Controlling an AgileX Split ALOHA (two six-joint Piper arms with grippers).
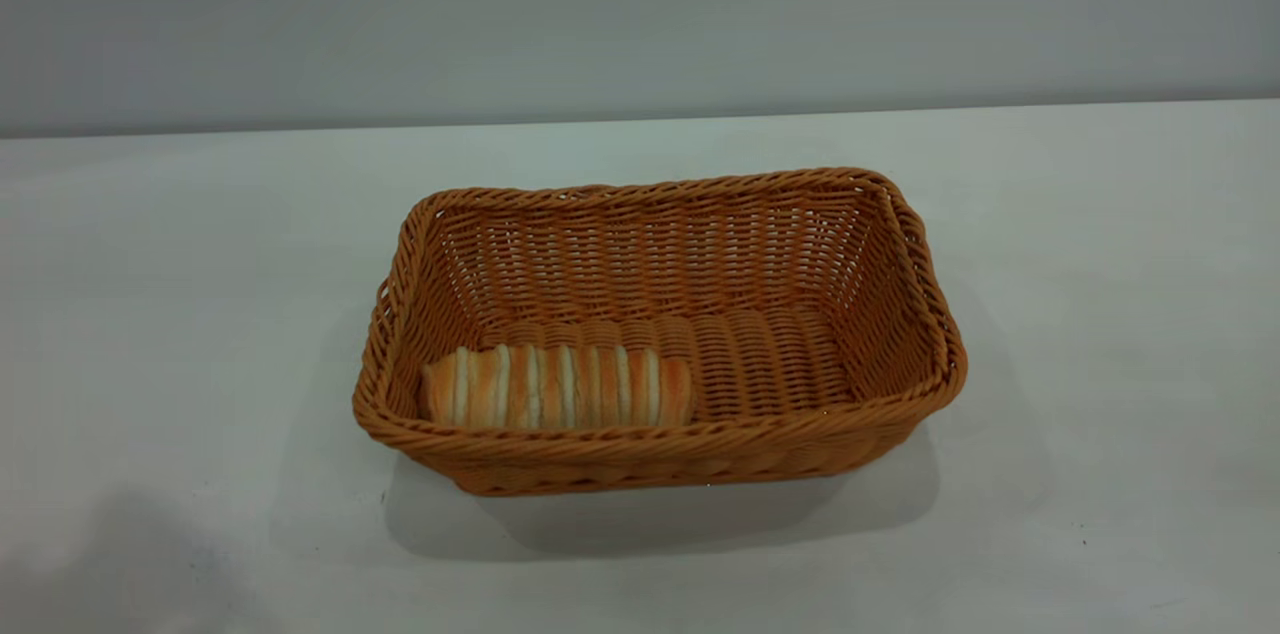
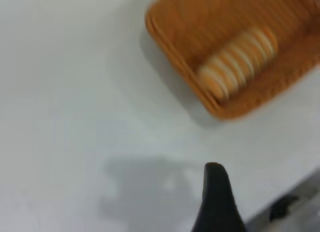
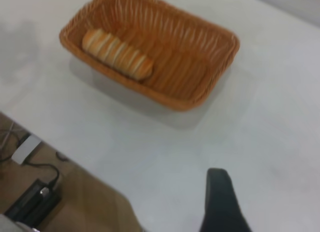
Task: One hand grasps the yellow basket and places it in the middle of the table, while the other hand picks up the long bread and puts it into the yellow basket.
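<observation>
The yellow basket (image 1: 660, 189) stands on the white table (image 1: 200, 264) near its middle. The long bread (image 1: 557, 387) lies flat inside it, along the near wall at the basket's left end. Neither arm shows in the exterior view. In the left wrist view a black tip of my left gripper (image 2: 215, 192) hangs over bare table, well apart from the basket (image 2: 190, 27) and the bread (image 2: 235, 62). In the right wrist view a black tip of my right gripper (image 3: 220, 197) is over bare table too, well apart from the basket (image 3: 200, 52) and the bread (image 3: 117, 53).
A grey wall stands behind the table. The right wrist view shows the table's edge, with a black box and cables (image 3: 30, 202) on the floor beyond it. The left wrist view shows a table edge with a dark object (image 2: 282, 207) past it.
</observation>
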